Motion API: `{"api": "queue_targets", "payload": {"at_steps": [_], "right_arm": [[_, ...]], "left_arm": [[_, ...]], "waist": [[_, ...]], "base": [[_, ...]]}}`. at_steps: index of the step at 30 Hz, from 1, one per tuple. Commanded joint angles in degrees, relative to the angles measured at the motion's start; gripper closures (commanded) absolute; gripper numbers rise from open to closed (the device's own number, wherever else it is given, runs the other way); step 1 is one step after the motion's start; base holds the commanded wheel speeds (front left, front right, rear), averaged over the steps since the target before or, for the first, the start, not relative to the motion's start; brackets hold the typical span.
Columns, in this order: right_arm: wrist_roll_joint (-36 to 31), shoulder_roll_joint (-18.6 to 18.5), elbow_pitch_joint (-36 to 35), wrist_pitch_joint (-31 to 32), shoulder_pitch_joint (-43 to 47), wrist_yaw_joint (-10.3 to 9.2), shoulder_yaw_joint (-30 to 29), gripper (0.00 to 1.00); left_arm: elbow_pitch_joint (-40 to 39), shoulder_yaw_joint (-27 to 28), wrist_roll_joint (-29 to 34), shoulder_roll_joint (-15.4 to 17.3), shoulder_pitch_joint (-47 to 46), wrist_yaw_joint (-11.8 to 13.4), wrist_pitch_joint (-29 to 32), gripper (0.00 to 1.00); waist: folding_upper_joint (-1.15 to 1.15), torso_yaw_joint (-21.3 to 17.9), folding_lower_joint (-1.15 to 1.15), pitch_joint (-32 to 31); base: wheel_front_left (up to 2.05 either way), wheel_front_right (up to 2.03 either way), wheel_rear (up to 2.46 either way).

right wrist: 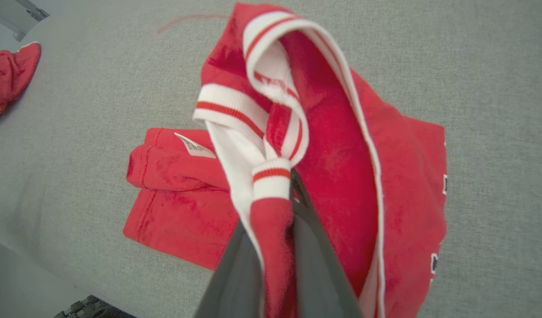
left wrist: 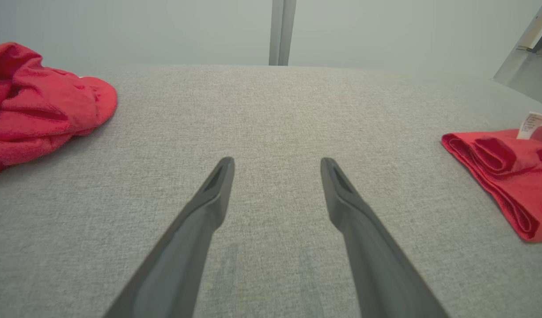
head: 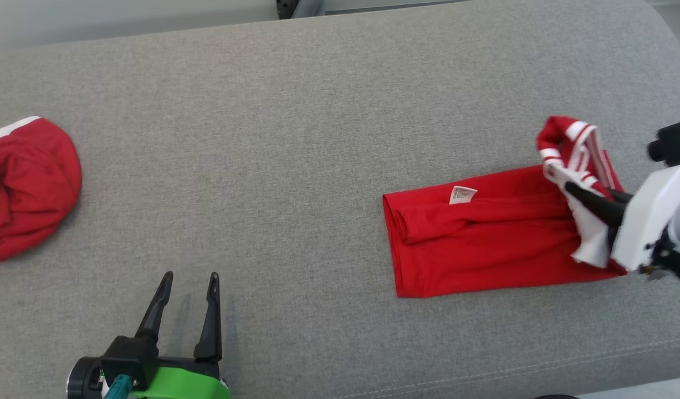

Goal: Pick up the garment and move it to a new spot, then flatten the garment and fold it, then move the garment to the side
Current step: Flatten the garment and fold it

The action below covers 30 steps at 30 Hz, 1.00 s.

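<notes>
The right gripper (head: 572, 191) is pinching the white-and-red striped trim of the red garment (head: 484, 244), its fingers pressed together on the cloth and holding that end raised off the grey surface (head: 295, 138). Beyond the fingertips the rest of the garment is lying folded flat, with a white label (head: 461, 194) showing. The left gripper (head: 190, 275) is hovering with fingers spread, the garment lying to their right and a second red bundle (head: 24, 188) to their left.

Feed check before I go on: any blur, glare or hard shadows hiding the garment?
Head view: even light, no glare; the right gripper is slightly blurred where it pinches the garment. Left wrist view: sharp, with faint shadows under the left gripper. Right wrist view: cloth nearest the lens is soft.
</notes>
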Motion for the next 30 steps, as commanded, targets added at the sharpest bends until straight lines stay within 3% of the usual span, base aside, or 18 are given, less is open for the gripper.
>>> {"api": "queue_targets", "payload": {"at_steps": [1, 5, 10, 15, 20, 21, 22, 26, 30], "right_arm": [[-1.26, 2.02, -1.83, -0.17, 1.01, -0.02, 1.23, 1.00], [-5.74, 10.13, -2.60, -2.13, 1.70, -0.01, 5.59, 1.00], [-10.39, 19.32, 3.27, -6.20, 0.21, 0.00, 8.52, 1.00], [-12.15, 24.37, 8.79, -10.20, -1.49, 0.00, 9.63, 1.00], [-12.79, 26.19, 12.35, -13.09, -2.68, 0.00, 9.89, 1.00], [-13.21, 26.28, 12.72, -13.79, -2.85, 0.00, 10.02, 0.66], [-13.44, 26.29, 12.67, -14.68, -3.05, 0.00, 10.33, 0.00], [-12.98, 24.93, 9.53, -17.46, -2.25, -0.01, 10.48, 0.00], [-12.09, 20.86, -0.31, -20.78, 1.42, -0.02, 8.28, 0.00]], "left_arm": [[-0.10, -0.24, 0.85, 0.07, -0.41, 0.19, -0.14, 0.00], [0.90, -1.30, 2.29, 0.09, -1.26, 0.15, -0.14, 0.00], [1.52, -2.37, 2.61, 0.10, -2.26, 0.03, -0.15, 0.00], [2.03, -2.68, 2.64, 0.09, -2.05, -0.09, -0.15, 0.00], [2.42, -3.10, 2.05, 0.10, -1.10, -0.03, -0.15, 0.00], [2.43, -3.22, 1.97, 0.10, -0.93, 0.10, -0.15, 0.00], [2.39, -3.31, 1.89, 0.09, -0.76, 0.24, -0.15, 0.00], [2.33, -3.47, 1.48, 0.10, -0.25, 0.34, -0.15, 0.00], [1.77, -2.72, 1.23, 0.10, 0.56, 0.79, -0.15, 0.00]], "waist": [[0.00, -1.11, 0.00, 0.31], [0.00, -1.46, 0.00, 0.43], [0.00, -0.81, 0.00, 0.91], [0.00, 0.09, 0.00, 0.93], [0.00, 0.53, 0.00, 0.46], [0.00, 0.55, 0.00, 0.33], [0.00, 0.53, 0.00, 0.25], [0.00, 0.28, 0.00, -0.20], [0.00, -0.14, 0.00, -0.65]], "base": [[0.00, 0.00, 0.00], [0.00, 0.00, 0.00], [0.00, 0.00, 0.00], [0.00, 0.00, 0.00], [0.00, 0.00, 0.00], [0.00, 0.00, 0.00], [0.00, 0.00, 0.00], [0.00, 0.00, 0.00], [0.00, 0.00, 0.00]]}}
